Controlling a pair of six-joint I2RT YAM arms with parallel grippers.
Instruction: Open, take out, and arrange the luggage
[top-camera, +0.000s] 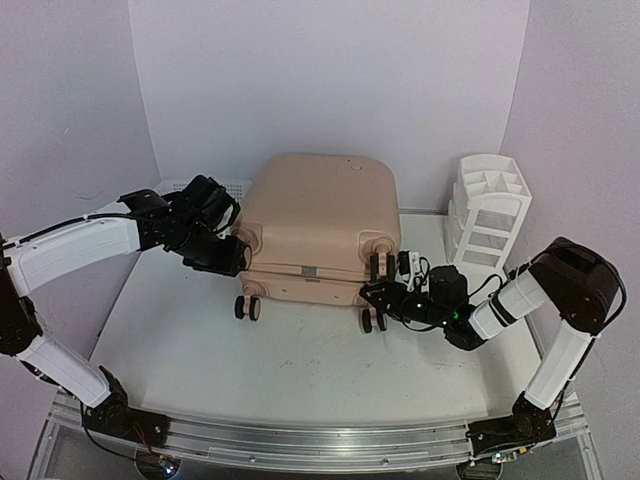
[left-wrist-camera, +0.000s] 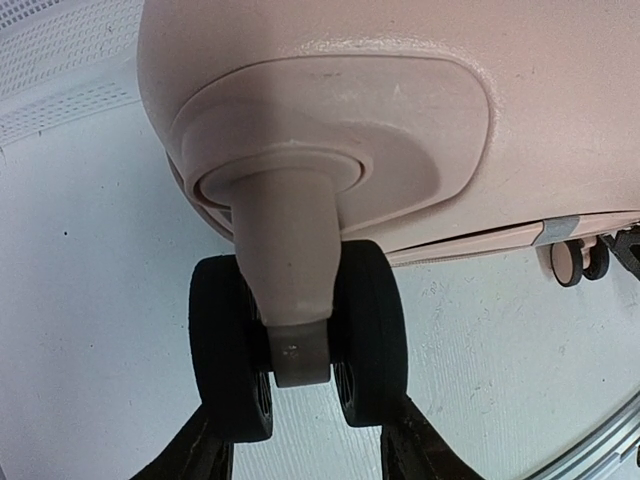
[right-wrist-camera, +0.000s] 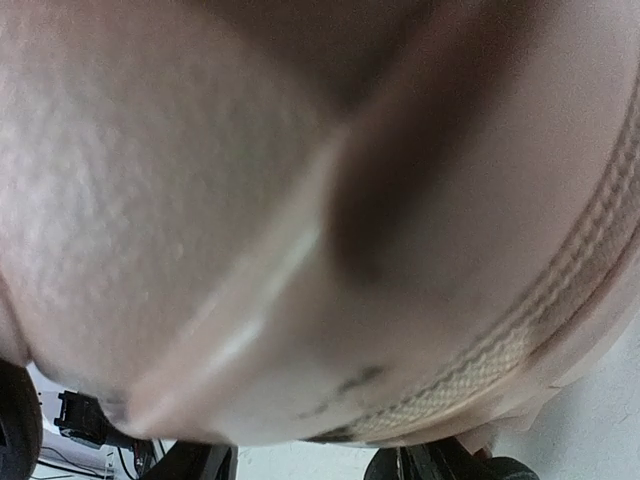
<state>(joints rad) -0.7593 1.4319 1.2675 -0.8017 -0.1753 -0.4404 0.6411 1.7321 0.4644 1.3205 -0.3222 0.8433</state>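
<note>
The peach-pink luggage (top-camera: 318, 215) lies flat and closed on the white table (top-camera: 300, 370), its wheels facing the arms. My left gripper (top-camera: 228, 258) is at its left corner. In the left wrist view a twin black caster wheel (left-wrist-camera: 300, 340) hangs from the shell (left-wrist-camera: 400, 90), and my left gripper (left-wrist-camera: 305, 440) has its fingertips just short of it. My right gripper (top-camera: 375, 292) is at the right front corner by the wheels. In the right wrist view the blurred shell (right-wrist-camera: 300, 200) fills the frame and hides the fingertips of that gripper (right-wrist-camera: 315, 460).
A white drawer organizer (top-camera: 488, 210) stands upright right of the luggage, close behind my right arm. A white mesh basket (top-camera: 175, 187) sits behind my left gripper, against the back wall. Two more caster wheels (top-camera: 247, 307) rest on the table in front. A metal rail (top-camera: 320, 440) runs along the near edge.
</note>
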